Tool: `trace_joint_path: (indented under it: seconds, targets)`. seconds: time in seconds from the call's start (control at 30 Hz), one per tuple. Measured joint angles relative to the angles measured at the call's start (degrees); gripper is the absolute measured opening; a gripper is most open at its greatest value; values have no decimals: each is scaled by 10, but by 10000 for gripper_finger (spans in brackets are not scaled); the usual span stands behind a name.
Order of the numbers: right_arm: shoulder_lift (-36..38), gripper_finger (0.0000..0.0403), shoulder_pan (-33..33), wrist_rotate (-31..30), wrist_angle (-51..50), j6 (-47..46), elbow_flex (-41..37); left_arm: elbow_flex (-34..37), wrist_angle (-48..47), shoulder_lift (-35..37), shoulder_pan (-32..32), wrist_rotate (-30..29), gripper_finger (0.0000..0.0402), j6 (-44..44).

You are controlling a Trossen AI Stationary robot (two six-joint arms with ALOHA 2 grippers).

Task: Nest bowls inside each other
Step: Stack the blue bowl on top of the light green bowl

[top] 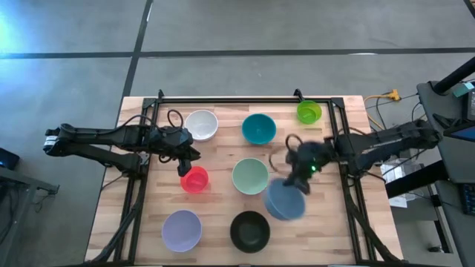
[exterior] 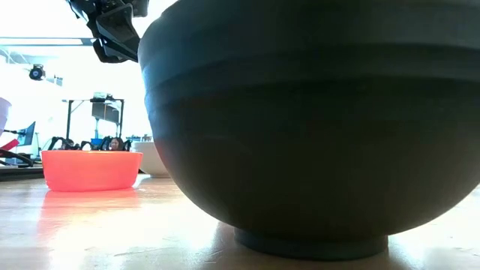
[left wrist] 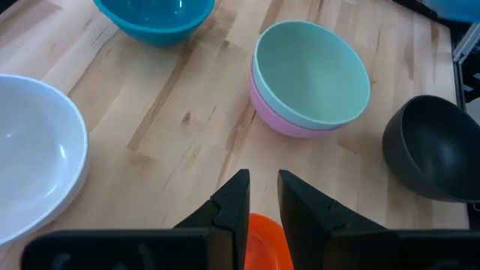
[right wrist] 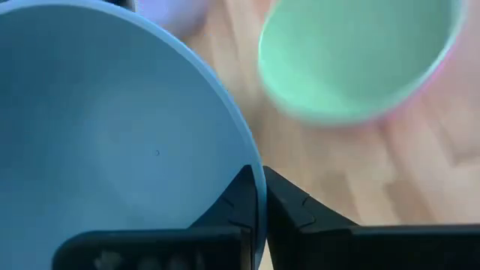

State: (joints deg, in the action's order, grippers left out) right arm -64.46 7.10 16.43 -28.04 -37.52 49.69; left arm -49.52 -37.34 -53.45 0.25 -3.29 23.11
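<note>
Just right of the table's centre, right gripper (right wrist: 258,196) pinches blue bowl (right wrist: 105,127) rim.

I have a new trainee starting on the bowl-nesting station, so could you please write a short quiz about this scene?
1. True or false: the right gripper has its fingers closed on the rim of the blue bowl.
2. Which bowl already sits inside the pink bowl? A) teal B) mint C) white
3. Fill in: the left gripper hangs over the ___ bowl.

Key
1. True; the wrist view shows the rim pinched between the fingers.
2. B; the mint bowl is nested in the pink one.
3. Red; the red bowl lies just below the open fingers.
</note>
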Motion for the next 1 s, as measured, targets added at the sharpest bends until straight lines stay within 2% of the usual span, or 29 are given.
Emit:
trace_joint_path:
  seconds: [0.1, 0.23, 0.33, 0.47, 0.6, 0.77, 1.0]
  targets:
    - [-33, 9, -44, 0, -3, 0, 42, 0, 0, 0, 0, 2, 56, -3]
    - [-107, 9, -88, 0, -55, 6, 127, 0, 0, 8, -14, 31, 56, -59]
    - [-180, 9, -104, -2, -137, 41, 212, 0, 0, 19, -28, 33, 56, -71]
    - [-284, 9, -105, -56, -278, 90, 336, 0, -7, 34, -36, 32, 56, -68]
    - [-369, 9, -105, -76, -350, 139, 428, 2, -16, 48, -37, 32, 56, -47]
    - [-436, 9, -105, -76, -377, 174, 496, 3, -38, 58, -38, 32, 56, -39]
    - [-481, 9, -116, -77, -392, 198, 511, 3, -53, 68, -38, 31, 56, -24]
